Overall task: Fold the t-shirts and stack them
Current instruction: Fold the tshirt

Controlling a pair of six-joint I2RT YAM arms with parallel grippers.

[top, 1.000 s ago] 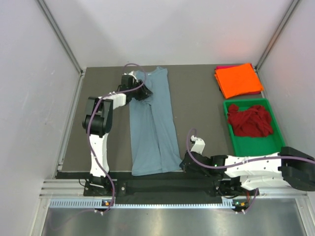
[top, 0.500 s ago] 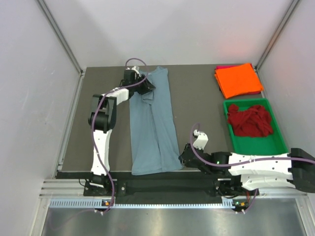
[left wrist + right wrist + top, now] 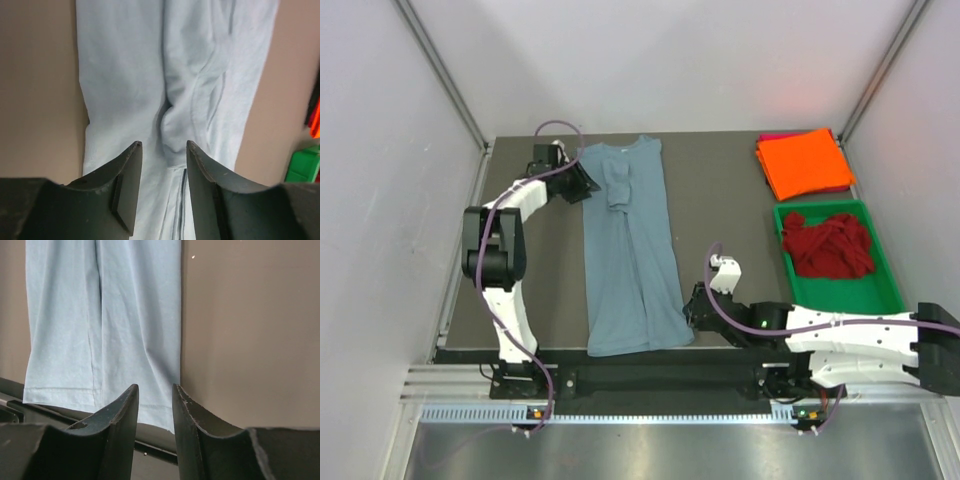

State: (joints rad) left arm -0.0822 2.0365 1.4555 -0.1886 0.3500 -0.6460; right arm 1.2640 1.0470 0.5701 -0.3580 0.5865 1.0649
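dusty blue-grey cotton t-shirt [image 3: 630, 250] | lengthwise fold looks done | left gripper [image 3: 162, 145], right gripper [image 3: 155, 387] parted, empty | next likely: pinch hem, fold crosswise

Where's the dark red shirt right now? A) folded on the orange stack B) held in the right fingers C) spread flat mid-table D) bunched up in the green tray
D: the dark red shirt lies crumpled inside the green tray, next to the folded orange shirt.

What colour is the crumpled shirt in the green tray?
The crumpled cotton shirt is dark red; clearest in the top external view.
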